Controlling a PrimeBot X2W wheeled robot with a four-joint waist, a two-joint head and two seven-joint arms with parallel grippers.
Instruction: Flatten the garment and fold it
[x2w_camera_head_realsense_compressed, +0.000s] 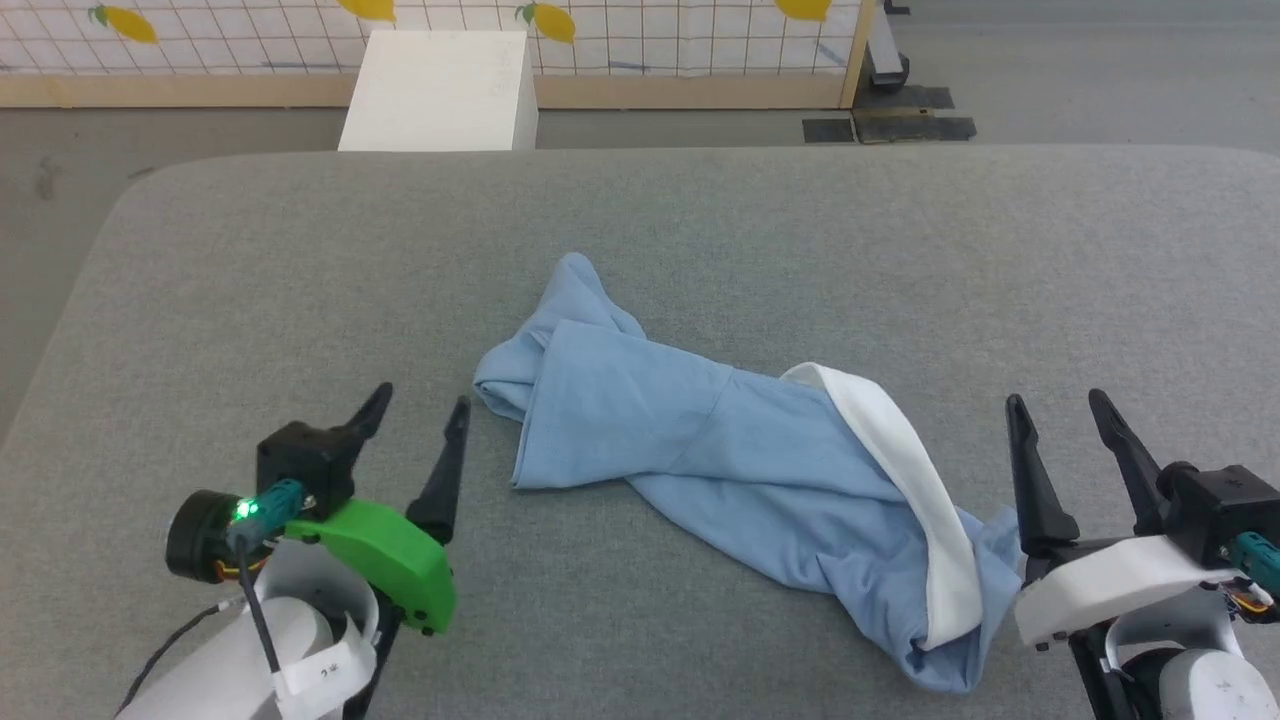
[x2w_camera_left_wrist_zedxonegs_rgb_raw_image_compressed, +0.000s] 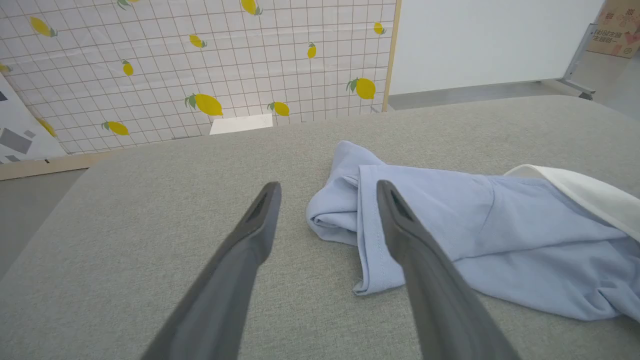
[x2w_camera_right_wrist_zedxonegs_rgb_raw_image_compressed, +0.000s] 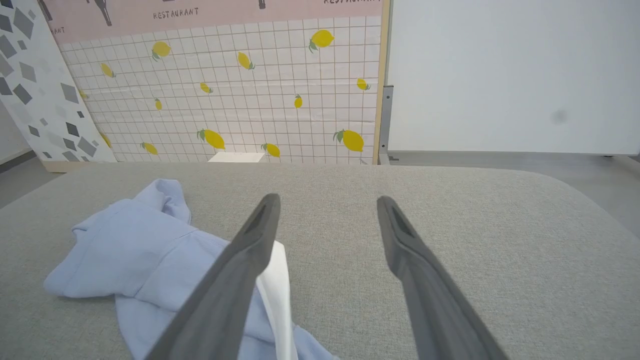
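Left tool (x2w_camera_head_realsense_compressed: 423, 395) and right tool (x2w_camera_head_realsense_compressed: 1056, 396) gape empty beside garment (x2w_camera_head_realsense_compressed: 700, 440)

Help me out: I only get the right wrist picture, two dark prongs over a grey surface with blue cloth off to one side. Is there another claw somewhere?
Observer: Yes. The head view shows the left gripper at the opposite end of the garment, open, with nothing between its fingers.
Operator: Where does that white strip end up?
Observer: The white collar curves down to a bunched heap of cloth beside your right gripper, below what your picture covers.
Operator: What lies in front of the other claw?
Observer: In the left wrist view, a stitched hem lies flat on the table, with a rolled fold of cloth behind it.
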